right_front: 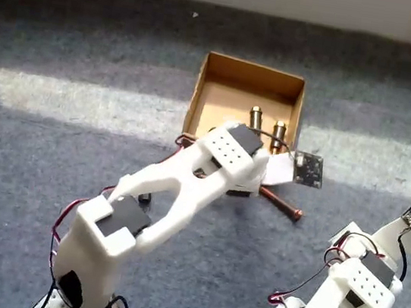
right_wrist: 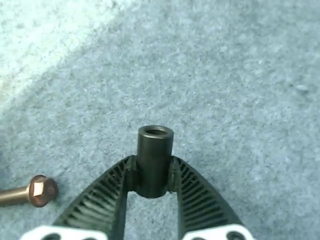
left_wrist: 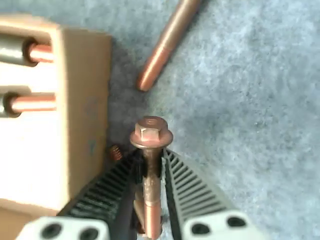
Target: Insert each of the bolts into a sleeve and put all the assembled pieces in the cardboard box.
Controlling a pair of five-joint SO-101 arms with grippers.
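Gripping is shown on both sides: a bolt in one gripper, a sleeve in the other.
The left gripper (left_wrist: 153, 162) is clenched on a copper bolt (left_wrist: 151, 134), hex head outward, just beside the wall of the cardboard box (left_wrist: 85, 95), where two assembled pieces (left_wrist: 30, 102) are seen lying side by side. The right gripper (right_wrist: 152, 166) is clamped around a dark sleeve (right_wrist: 155, 150), its bore open, above the grey carpet (right_wrist: 235, 75). A loose bolt (right_front: 283, 204) is seen lying near the box.
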